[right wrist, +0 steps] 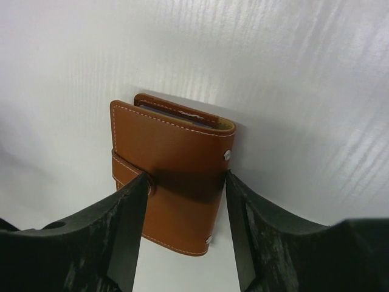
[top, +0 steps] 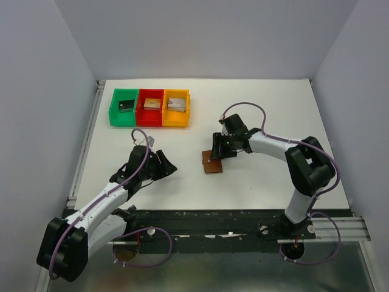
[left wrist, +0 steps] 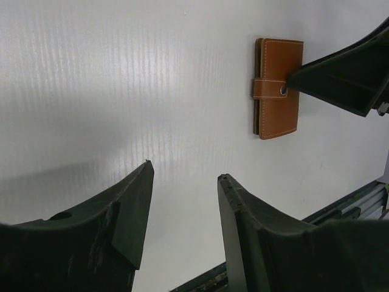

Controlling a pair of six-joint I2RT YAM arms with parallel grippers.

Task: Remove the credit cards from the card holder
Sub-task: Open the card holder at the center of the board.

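Right wrist view shows the closed card holder (right wrist: 176, 149) flat on the table (right wrist: 304, 73), strap snapped, between the right gripper's (right wrist: 185, 177) spread fingers; the left gripper (left wrist: 185, 171) gapes, well apart.

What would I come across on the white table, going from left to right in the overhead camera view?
green bin → red bin → orange bin → card holder

- A robotics lab test cell: white table (top: 273, 109) boxed in by plain pale walls (top: 200, 36).
- 2 cabled robot arms (top: 273, 145) bolted to a metal rail (top: 346, 228).
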